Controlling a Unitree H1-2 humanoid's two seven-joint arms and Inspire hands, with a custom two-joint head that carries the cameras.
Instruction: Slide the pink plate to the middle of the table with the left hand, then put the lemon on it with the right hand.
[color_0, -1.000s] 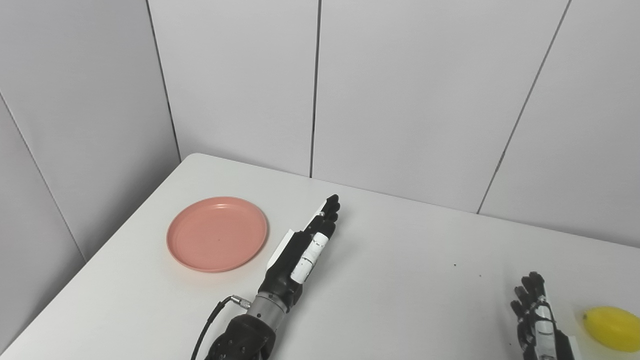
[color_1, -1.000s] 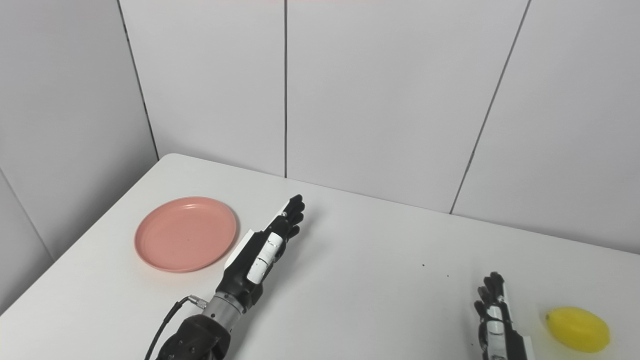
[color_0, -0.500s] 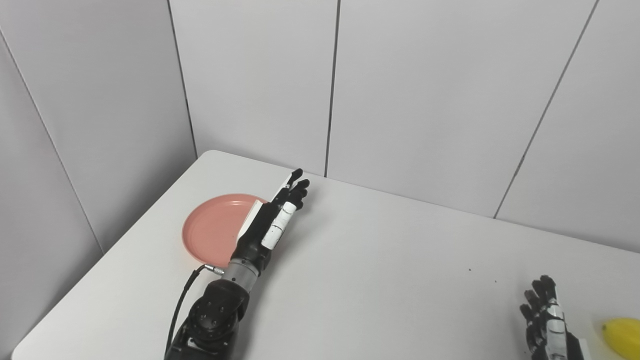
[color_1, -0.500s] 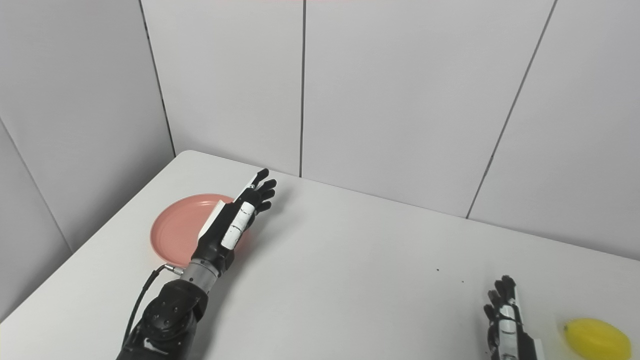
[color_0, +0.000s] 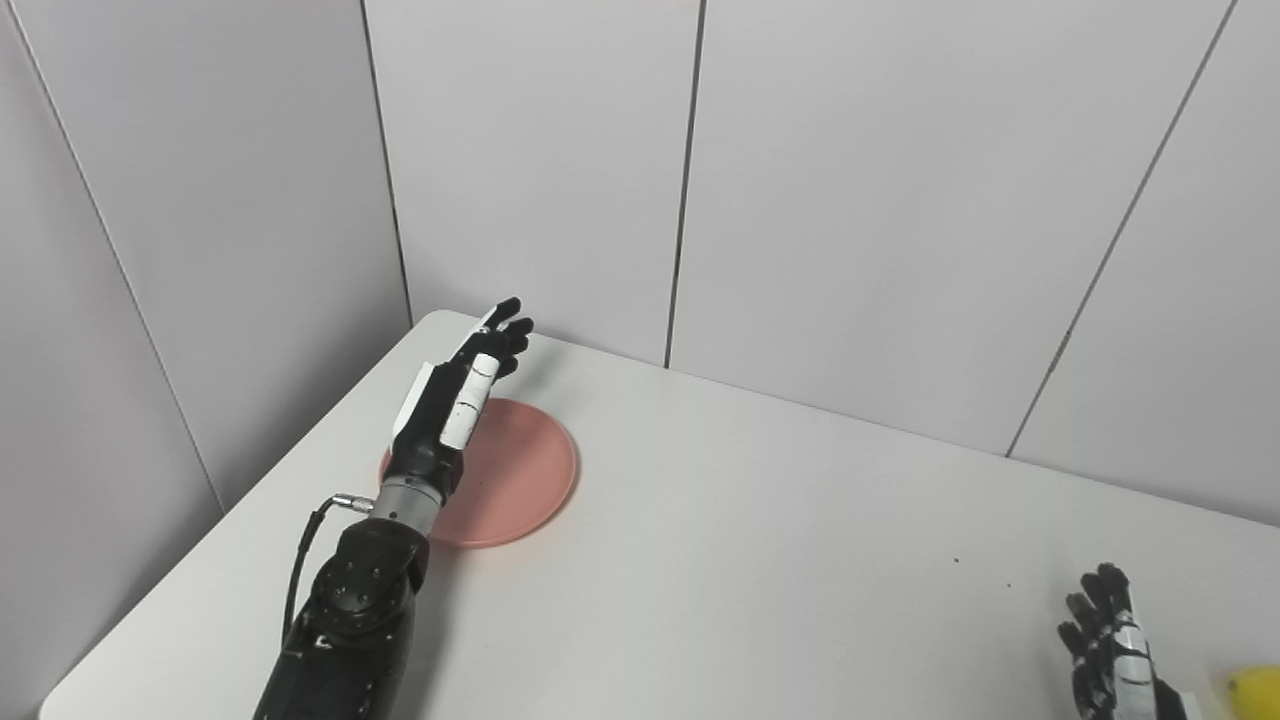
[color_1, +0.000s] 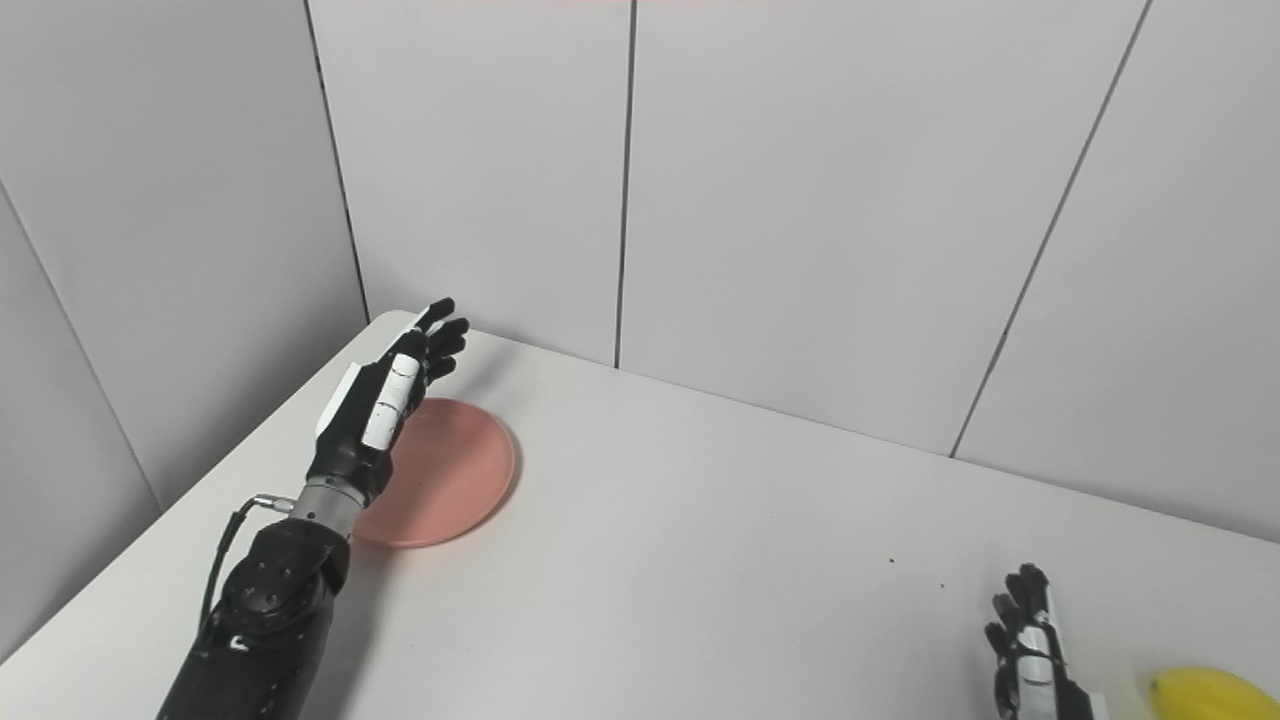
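Left hand (color_0: 455, 405) over pink plate (color_0: 520, 470), fingers spread, empty.
Right eye view shows more lemon (color_1: 1205, 695) at the table (color_1: 700, 560) front edge; right hand (color_1: 1030, 650) beside it, open-fingered, empty.

The left arm rises from the bottom left edge and stretches far forward and slightly rightward, its dark forearm ending in a silver wrist joint with a thin cable looping beside it. The left robot hand (color_0: 455, 400) is raised edge-on, fingers (color_0: 505, 325) straight, close together and holding nothing, pointing toward the far corner. The right robot hand (color_1: 1028, 640) shows only partly at the bottom right edge, upright, its fingers (color_1: 1030, 585) extended, slightly spread and empty. Its forearm is out of frame.
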